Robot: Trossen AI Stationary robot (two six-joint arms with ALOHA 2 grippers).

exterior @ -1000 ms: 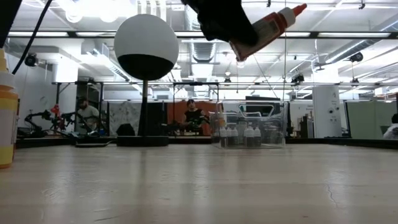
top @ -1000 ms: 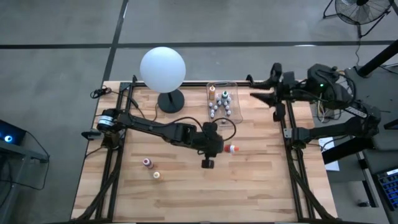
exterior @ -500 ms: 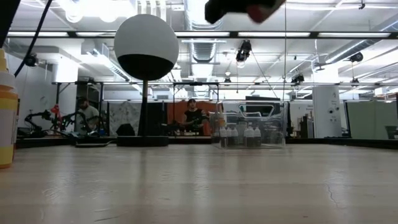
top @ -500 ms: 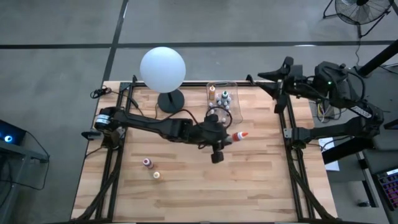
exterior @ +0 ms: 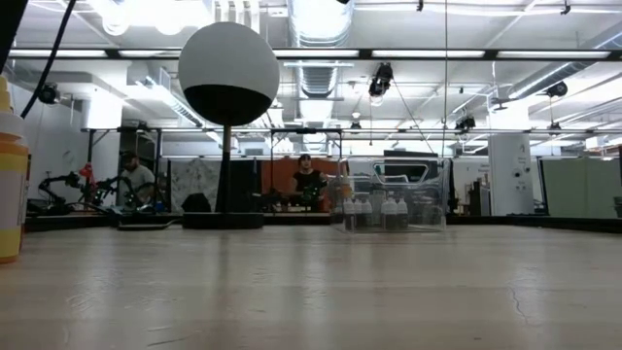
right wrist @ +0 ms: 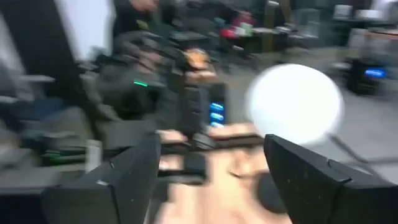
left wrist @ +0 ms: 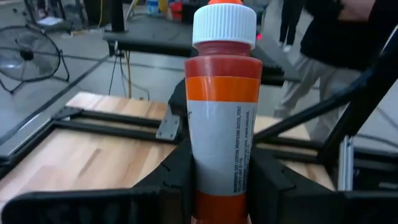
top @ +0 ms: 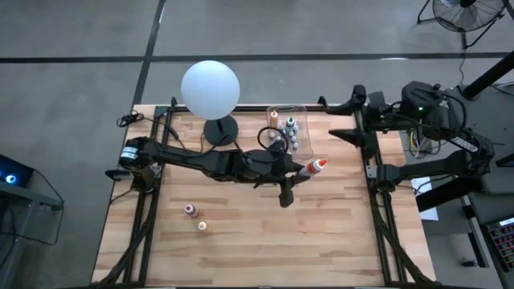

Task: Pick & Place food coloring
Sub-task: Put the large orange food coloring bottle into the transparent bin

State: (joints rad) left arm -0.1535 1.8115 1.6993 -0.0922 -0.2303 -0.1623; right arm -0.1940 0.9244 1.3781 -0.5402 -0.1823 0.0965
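My left gripper [top: 302, 171] is shut on a food coloring bottle [left wrist: 222, 112] with a red body, a white label and a white cap. It hangs high over the table's middle, near the clear bin [top: 287, 128], which holds several small bottles. Two more bottles [top: 190, 209] [top: 201, 225] stand on the boards at the near left. In the low view an orange bottle [exterior: 10, 175] shows at the edge and my left gripper is above the picture. My right gripper [right wrist: 214, 180] stands open over the table's far right edge [top: 345, 119], with nothing between its fingers. My left gripper pinches the bottle's lower body [left wrist: 219, 180] between its two fingers [left wrist: 177, 171], one on each side of the label. The fingers come nearly level from the table's left and lie across the bottle. The bottle is lifted clear, its capped end [top: 322, 163] pointing mostly up.
A white globe lamp [top: 210, 88] stands on a dark base [top: 219, 128] at the far middle, left of the bin. Black frame rails [top: 371, 172] run along both sides of the table. People show in the room beyond the table.
My left gripper has risen and gone toward the far right, nearer the bin, leaving the low view at the top. It has tipped from slanting down to nearly level, so the bottle's tip now points mostly up. My right gripper has opened wider.
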